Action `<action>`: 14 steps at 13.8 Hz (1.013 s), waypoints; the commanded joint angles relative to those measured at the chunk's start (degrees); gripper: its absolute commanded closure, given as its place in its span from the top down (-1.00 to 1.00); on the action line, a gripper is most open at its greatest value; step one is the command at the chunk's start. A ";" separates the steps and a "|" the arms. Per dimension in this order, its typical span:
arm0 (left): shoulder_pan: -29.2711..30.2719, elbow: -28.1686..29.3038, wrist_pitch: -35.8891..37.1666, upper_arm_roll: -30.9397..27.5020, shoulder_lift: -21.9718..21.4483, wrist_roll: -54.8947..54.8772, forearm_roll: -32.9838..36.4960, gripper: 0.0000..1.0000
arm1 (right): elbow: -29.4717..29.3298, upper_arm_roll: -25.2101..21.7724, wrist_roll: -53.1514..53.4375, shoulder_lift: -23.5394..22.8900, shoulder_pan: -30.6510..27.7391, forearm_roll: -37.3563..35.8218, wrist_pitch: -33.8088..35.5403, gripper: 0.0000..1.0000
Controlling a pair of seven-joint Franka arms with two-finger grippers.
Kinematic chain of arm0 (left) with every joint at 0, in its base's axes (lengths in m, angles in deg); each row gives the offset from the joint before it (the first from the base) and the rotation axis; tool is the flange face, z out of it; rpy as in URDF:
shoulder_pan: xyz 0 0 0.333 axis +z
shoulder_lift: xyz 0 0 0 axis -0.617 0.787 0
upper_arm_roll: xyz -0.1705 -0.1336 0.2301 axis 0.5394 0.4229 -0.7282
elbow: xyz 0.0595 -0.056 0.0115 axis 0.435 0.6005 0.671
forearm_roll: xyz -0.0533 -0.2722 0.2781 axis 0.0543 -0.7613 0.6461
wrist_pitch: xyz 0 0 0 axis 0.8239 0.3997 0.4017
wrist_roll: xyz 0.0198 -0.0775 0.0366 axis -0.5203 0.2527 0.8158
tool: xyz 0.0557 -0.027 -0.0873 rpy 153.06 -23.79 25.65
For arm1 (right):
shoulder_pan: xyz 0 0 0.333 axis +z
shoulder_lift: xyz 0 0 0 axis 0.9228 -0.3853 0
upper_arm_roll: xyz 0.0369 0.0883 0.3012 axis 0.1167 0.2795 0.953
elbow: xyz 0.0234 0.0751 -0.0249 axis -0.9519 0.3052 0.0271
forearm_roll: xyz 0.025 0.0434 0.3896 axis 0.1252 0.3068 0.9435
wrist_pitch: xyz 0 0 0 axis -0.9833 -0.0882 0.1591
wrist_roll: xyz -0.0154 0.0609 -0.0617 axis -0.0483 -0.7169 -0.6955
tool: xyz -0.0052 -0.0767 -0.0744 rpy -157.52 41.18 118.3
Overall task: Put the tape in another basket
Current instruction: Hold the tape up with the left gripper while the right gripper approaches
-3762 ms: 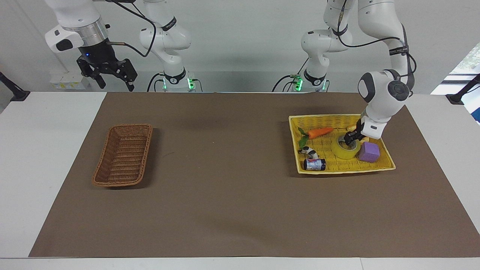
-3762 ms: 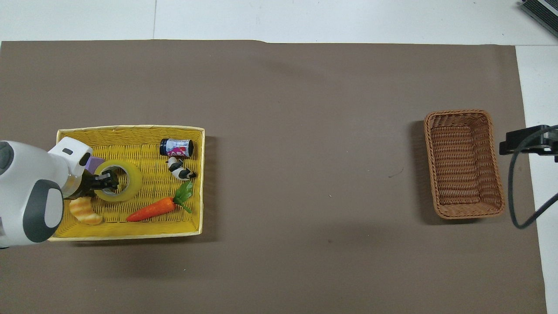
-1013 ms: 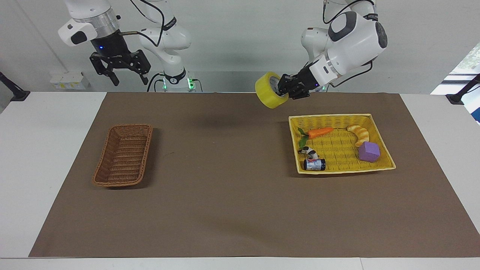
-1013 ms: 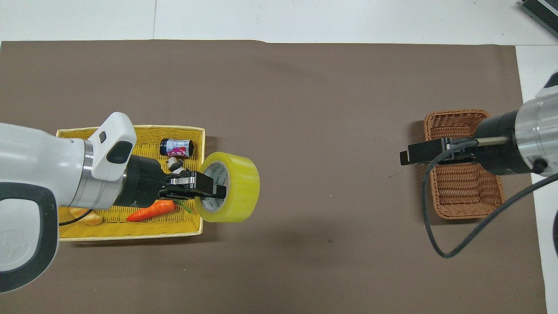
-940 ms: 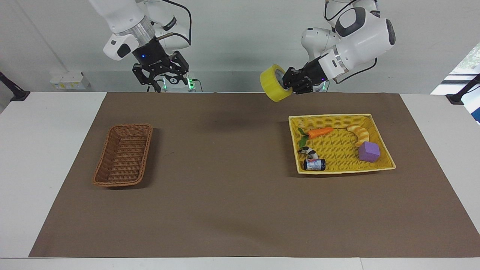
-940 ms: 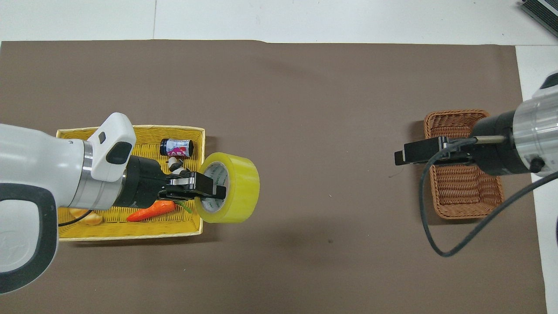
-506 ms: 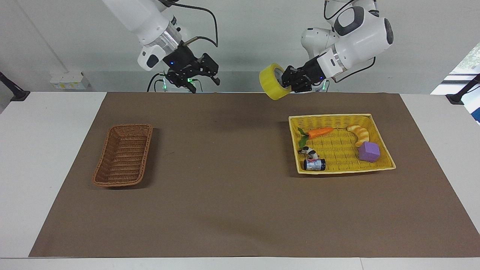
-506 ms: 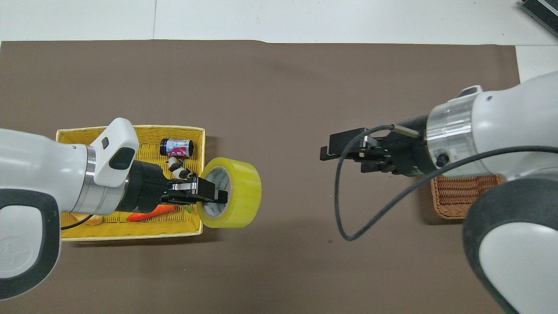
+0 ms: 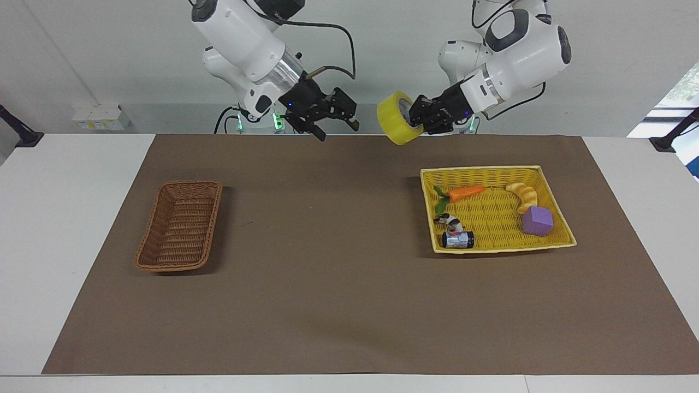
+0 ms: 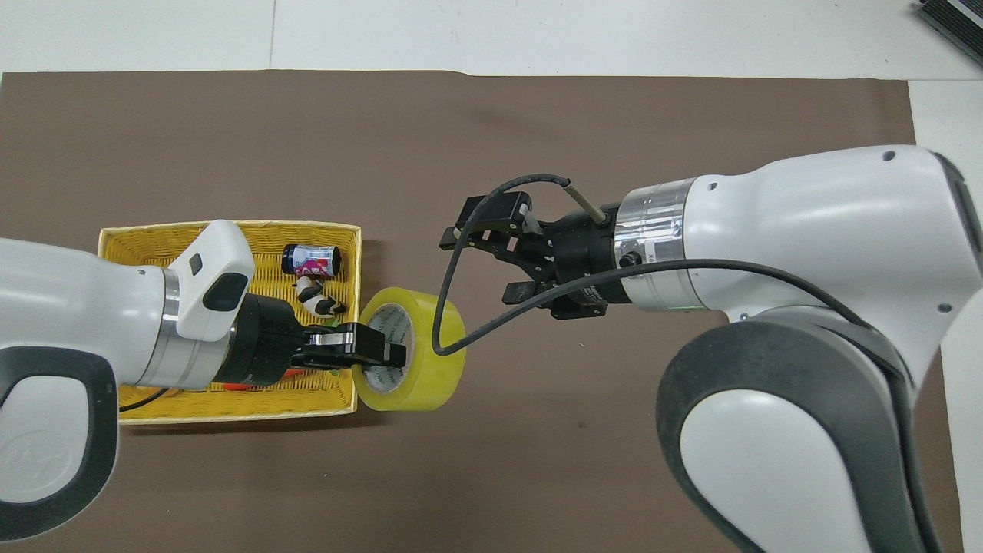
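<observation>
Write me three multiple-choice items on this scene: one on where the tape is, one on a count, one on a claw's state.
1. Where is the tape?
A. In the wicker basket
B. In the air, held by the left claw
C. Lying in the yellow tray

2. How many things lie in the yellow tray?
A. Five
B. Three
C. Seven

3. How is the right claw?
A. Shut on the tape
B. Shut on a carrot
C. Open, holding nothing

Answers:
1 B: the left claw grips the roll's wall, above the mat.
2 A: carrot, croissant, purple cube, can and a black-and-white toy.
3 C: its fingers are spread beside the tape, not touching it; the wicker basket holds nothing.
</observation>
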 commanded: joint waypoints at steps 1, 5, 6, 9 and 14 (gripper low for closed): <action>0.23 2.13 -1.41 0.65 -2.39 -0.17 -1.49 -1.00 | 2.66 -0.06 -0.65 1.79 0.19 1.94 -0.92 1.00; 0.23 2.31 -2.02 0.82 -2.39 0.27 -1.49 -1.00 | 3.02 0.03 -9.24 2.49 2.82 1.86 -0.92 1.00; 0.14 2.31 -2.98 1.26 -2.39 1.41 -1.49 -1.00 | 4.32 0.03 -11.10 3.36 3.26 1.77 -1.00 1.00; 0.23 2.22 -8.77 3.63 -2.04 6.93 -1.49 -1.00 | 8.90 0.12 -13.75 6.18 3.70 1.77 -1.97 1.00; 0.05 1.96 -14.76 5.66 -1.60 15.46 -1.49 -1.00 | 9.17 0.03 -14.63 6.27 4.50 0.72 -2.50 0.82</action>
